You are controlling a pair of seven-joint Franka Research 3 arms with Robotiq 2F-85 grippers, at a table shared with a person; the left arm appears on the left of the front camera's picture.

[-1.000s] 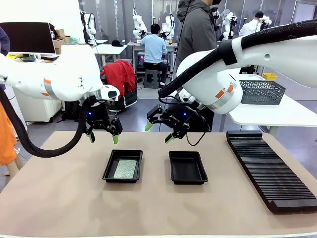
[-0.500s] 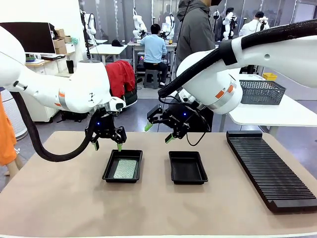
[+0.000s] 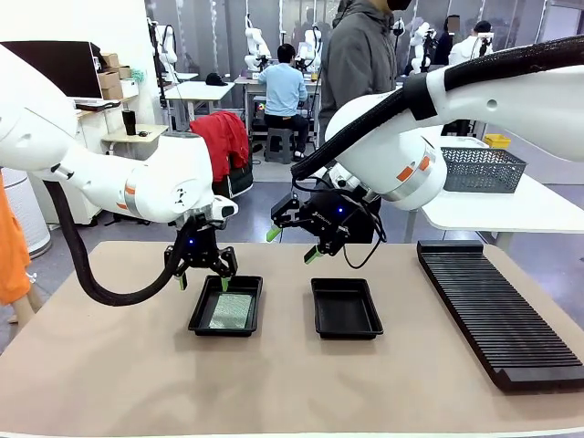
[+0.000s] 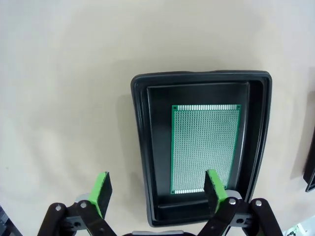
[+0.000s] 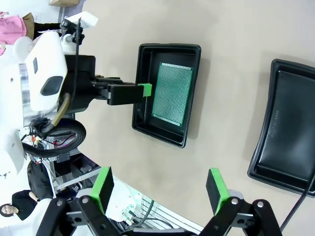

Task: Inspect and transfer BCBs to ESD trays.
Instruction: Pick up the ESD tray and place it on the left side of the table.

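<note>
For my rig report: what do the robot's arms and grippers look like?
The left arm and right arm are glossy white with rounded joints, orange marks and thick black cable hoses. The left gripper and right gripper are black, with green finger pads and a small blue light.

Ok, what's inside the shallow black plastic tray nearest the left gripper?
One thin green perforated circuit board lies flat on the floor of the shallow black plastic tray. The floor under the board is covered, so anything beneath it cannot be seen.
</note>
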